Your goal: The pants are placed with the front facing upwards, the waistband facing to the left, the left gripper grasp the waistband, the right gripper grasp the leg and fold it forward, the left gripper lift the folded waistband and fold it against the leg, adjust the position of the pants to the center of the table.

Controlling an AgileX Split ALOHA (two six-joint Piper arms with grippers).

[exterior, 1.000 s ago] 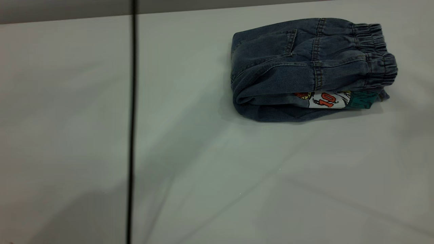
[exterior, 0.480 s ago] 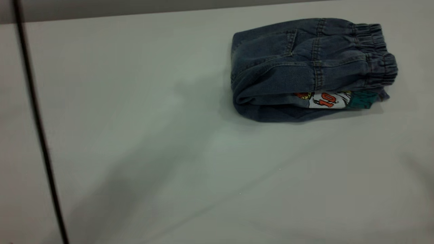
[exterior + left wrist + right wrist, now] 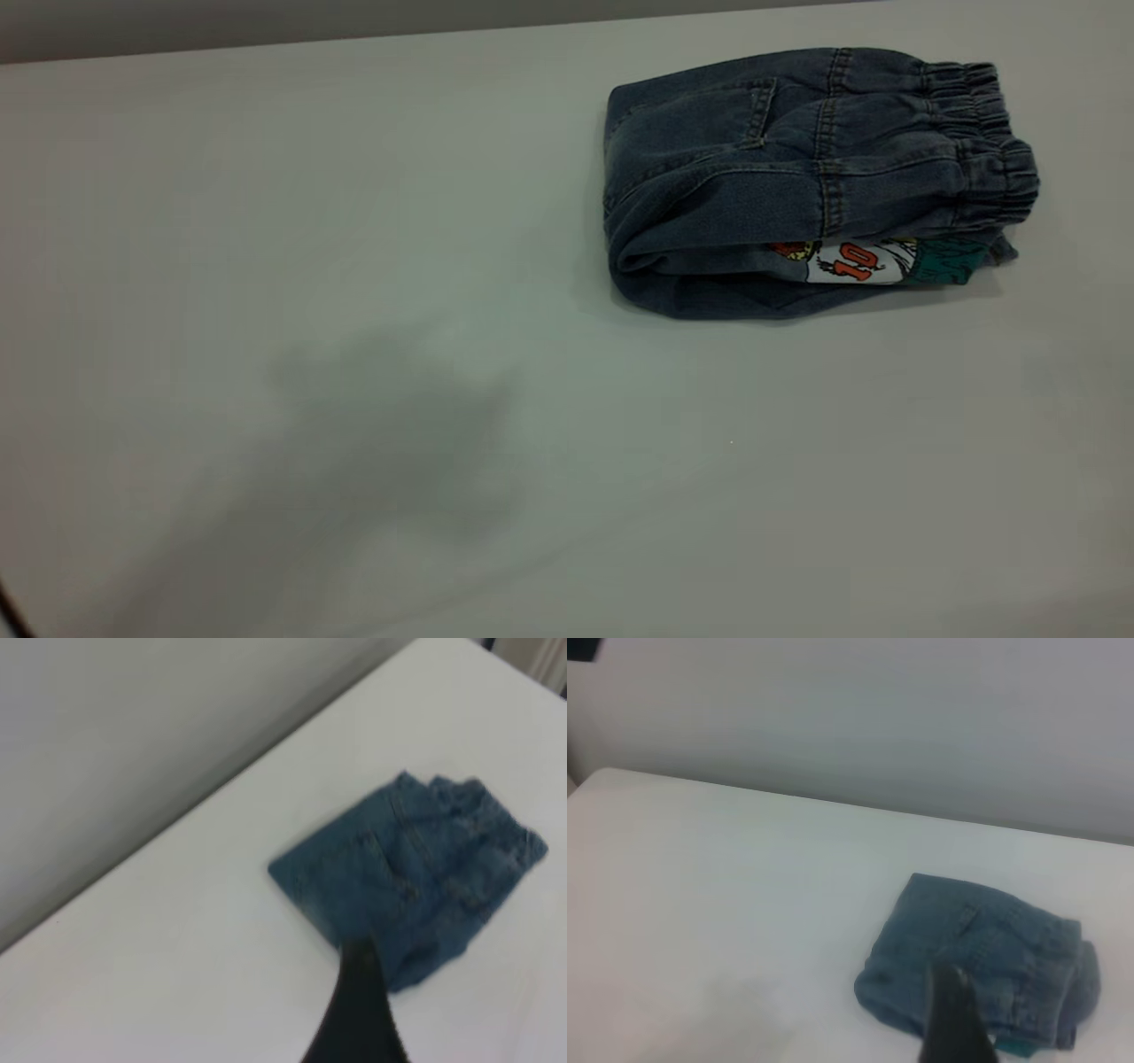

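Observation:
The pants lie folded into a compact blue denim bundle at the back right of the white table. The gathered waistband sits on top at the bundle's right end. Under it, the "10" jersey print peeks out along the front edge. Neither arm shows in the exterior view. In the left wrist view a black part of the left gripper hangs high above the table, nearer than the pants and apart from them. The right gripper is likewise raised and apart from the pants. Nothing is held.
The table's back edge runs along the top, with a grey wall behind it. A soft shadow lies on the front left of the table. A dark sliver shows at the bottom left corner.
A thin dark line that crossed the exterior view has swept left and almost out of view. The shadows have shifted to the front left. The pants have not moved.

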